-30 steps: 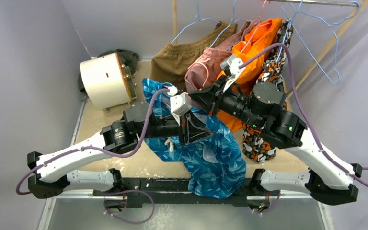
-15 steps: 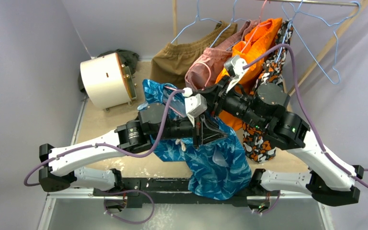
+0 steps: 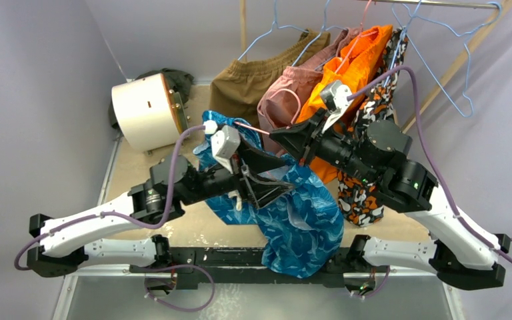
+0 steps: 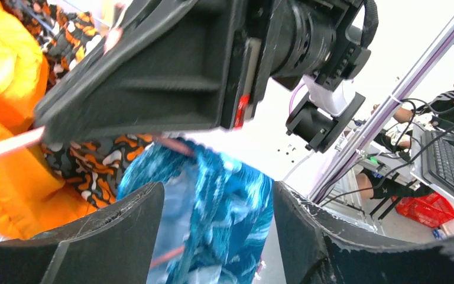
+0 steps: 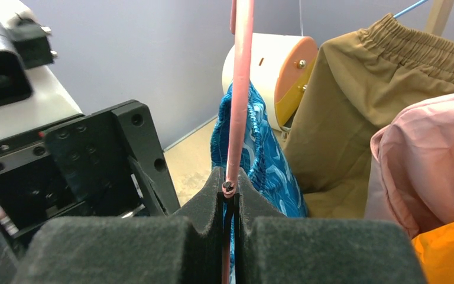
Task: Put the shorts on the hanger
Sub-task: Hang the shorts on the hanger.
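Observation:
The shiny blue-and-teal shorts (image 3: 300,217) hang draped over the thin pink-red hanger (image 3: 253,127) and trail down to the table's near edge. My right gripper (image 3: 275,134) is shut on the hanger's wire (image 5: 239,89), which rises straight out of its pinched fingertips (image 5: 230,188); the shorts (image 5: 260,157) bunch behind the wire. My left gripper (image 3: 285,180) stands open just below the right one. In the left wrist view the shorts (image 4: 224,213) hang loose between its spread fingers (image 4: 94,236).
Brown shorts (image 3: 253,80), pink shorts (image 3: 283,100), orange shorts (image 3: 353,67) and an orange-black patterned garment (image 3: 360,193) hang on light blue and pink hangers (image 3: 440,73) at the back right. A white drum (image 3: 143,112) lies at the back left.
My left gripper has opened and let go of the shorts, and its arm has drawn back to the left. The right gripper, still on the hanger, has barely moved.

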{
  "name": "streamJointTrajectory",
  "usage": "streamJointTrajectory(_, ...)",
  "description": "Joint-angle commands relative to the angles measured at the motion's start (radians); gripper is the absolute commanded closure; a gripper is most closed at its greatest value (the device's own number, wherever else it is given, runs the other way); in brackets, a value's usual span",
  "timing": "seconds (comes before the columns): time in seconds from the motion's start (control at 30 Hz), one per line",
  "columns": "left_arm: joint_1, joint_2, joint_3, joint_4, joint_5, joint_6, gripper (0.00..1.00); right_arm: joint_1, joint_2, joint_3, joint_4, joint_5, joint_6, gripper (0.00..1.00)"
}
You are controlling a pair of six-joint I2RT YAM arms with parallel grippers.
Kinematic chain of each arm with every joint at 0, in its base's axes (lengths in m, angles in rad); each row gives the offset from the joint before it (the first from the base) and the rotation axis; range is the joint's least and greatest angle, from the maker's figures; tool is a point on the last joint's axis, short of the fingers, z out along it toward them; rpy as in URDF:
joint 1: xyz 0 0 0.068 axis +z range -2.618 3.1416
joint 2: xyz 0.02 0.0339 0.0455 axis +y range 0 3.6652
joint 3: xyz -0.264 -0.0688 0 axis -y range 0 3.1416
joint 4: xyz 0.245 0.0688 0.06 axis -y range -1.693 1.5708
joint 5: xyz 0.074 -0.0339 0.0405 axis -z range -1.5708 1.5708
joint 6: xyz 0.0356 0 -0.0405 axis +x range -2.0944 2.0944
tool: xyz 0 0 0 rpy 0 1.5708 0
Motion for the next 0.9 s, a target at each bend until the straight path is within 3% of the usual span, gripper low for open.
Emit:
streamJointTrajectory(0.0,-0.001,-0.142,-0.073,0.010,-0.038,-0.061,0.32,0.003,-0.045,0.021,0.075,-0.017,0.016,1.00)
streamJointTrajectory(0.27,-0.001,-0.425,-0.165,-0.216,-0.239,-0.156,0.27,0.004,-0.093,0.000,0.081,-0.016,-0.010,1.00)
streamJointTrajectory(0.4,-0.001,-0.476,-0.206,-0.325,-0.358,-0.262,0.26,0.003,-0.138,-0.023,0.131,-0.053,-0.027,1.00)
streamJointTrajectory(0.67,-0.001,-0.395,-0.156,-0.345,-0.293,-0.298,0.31,0.004,-0.208,-0.001,0.366,-0.239,-0.052,1.00)
streamJointTrajectory(0.87,-0.001,-0.315,-0.114,-0.265,-0.201,-0.311,0.32,0.003,-0.192,0.030,0.321,-0.199,-0.068,1.00)
